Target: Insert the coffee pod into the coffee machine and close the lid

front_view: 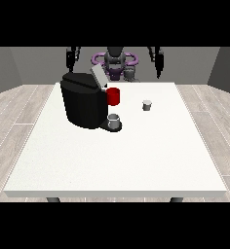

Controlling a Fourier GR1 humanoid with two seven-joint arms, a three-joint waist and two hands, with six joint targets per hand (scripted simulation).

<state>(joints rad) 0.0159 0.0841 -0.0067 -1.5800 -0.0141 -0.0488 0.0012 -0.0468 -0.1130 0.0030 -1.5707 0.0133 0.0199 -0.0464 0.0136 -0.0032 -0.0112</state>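
The black coffee machine [84,102] stands on the left half of the white table [136,155], with its grey lid [98,76] tilted up and open. A small grey coffee pod [146,105] stands alone on the table to the machine's right. On the machine's base sits a grey cup [114,120]. Both hands are raised beyond the table's far edge, well away from the pod. The hand at the view's left [71,58] and the hand at the view's right [159,62] both hang with straight fingers and hold nothing.
The machine's red pod holder is fixed high on its right side, beside the lid. The robot's torso [115,62] is at the far edge of the table.
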